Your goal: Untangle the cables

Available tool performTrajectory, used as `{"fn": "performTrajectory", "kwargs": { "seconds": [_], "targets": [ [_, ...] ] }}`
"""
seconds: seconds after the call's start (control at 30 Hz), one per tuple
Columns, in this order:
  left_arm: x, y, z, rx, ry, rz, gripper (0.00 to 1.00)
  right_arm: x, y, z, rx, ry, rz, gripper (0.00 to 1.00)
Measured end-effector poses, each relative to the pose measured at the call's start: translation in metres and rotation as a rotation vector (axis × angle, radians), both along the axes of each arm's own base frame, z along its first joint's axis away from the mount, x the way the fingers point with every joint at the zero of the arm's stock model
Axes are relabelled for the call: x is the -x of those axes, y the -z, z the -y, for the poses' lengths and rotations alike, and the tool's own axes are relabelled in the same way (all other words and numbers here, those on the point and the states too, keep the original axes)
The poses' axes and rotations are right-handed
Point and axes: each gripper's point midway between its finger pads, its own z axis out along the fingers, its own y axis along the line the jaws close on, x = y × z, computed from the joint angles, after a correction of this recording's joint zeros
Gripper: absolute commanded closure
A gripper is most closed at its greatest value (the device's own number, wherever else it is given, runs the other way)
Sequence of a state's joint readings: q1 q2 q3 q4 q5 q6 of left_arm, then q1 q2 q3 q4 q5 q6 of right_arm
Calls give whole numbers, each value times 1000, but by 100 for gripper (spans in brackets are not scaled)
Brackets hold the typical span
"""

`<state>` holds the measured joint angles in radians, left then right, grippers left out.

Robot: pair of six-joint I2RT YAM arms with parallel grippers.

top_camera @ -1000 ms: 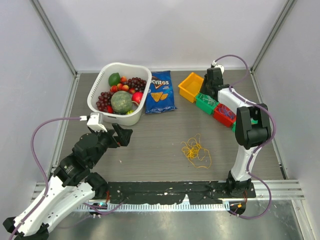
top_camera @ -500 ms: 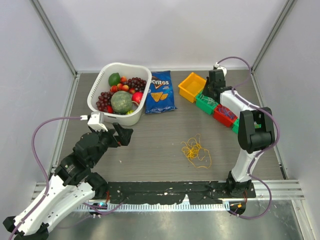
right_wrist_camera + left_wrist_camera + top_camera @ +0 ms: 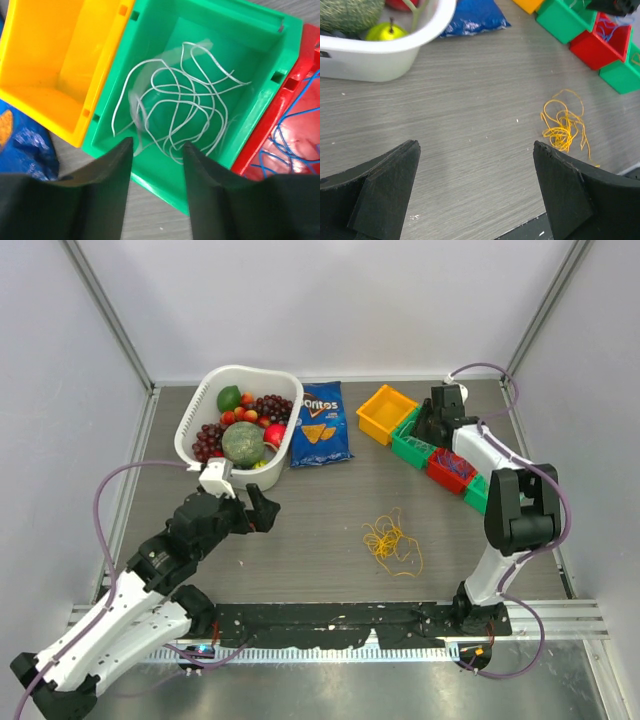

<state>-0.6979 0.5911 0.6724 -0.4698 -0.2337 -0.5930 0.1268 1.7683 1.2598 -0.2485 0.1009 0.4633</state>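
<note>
Right wrist view: right hand (image 3: 157, 147) fingers apart above green bin (image 3: 225, 12), white cable (image 3: 172, 102) loose inside. Rise straight so no strand snags. Yellow cables (image 3: 390, 542) tangled on bench (image 3: 320, 510); left hand (image 3: 475, 150) spread wide, empty, off to their left.

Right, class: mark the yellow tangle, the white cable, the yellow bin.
yellow tangle (image 3: 386, 538): top view, dense middle.
white cable (image 3: 175, 102): right wrist view, central loops.
yellow bin (image 3: 47, 60): right wrist view, bare floor.
</note>
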Motion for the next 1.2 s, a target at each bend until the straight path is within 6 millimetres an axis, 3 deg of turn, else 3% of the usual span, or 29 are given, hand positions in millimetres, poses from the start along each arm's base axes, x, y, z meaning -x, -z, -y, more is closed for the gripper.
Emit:
{"fn": "performTrajectory", "kwargs": {
  "seconds": [0.03,0.17,0.27,0.33,0.4,0.53,0.6,0.67,0.8,0.87,1.0,1.07,1.2],
  "targets": [
    [0,5,4,-6,18,-20,0,2,-2,0,9,-5,-9,36],
    [3,23,25,-11,101,-109,1,23,-27,-14,66,-48,6,35],
    [5,38,52,40,183,-190,9,60,-56,-30,45,-100,70,35],
    [6,51,71,81,236,-257,14,92,-63,-39,10,-134,97,36],
    [8,68,90,112,278,-333,15,120,-55,-47,-21,-160,98,39],
    [25,104,135,100,376,-466,15,187,2,-53,-89,-194,-22,44],
    [38,113,160,75,437,-503,15,219,26,-51,-130,-190,-83,44],
    [42,117,187,69,483,-513,15,239,34,-49,-171,-177,-87,43],
    [34,127,232,74,525,-515,15,248,21,-53,-238,-193,-5,41],
    [25,140,244,66,516,-522,17,246,15,-55,-248,-201,18,41],
    [14,168,251,29,475,-553,38,244,21,-55,-236,-205,-6,51],
    [7,168,260,40,468,-545,50,244,30,-57,-230,-213,-41,64],
    [1,168,263,42,452,-533,72,242,41,-68,-256,-253,-90,76]
  ]
}}
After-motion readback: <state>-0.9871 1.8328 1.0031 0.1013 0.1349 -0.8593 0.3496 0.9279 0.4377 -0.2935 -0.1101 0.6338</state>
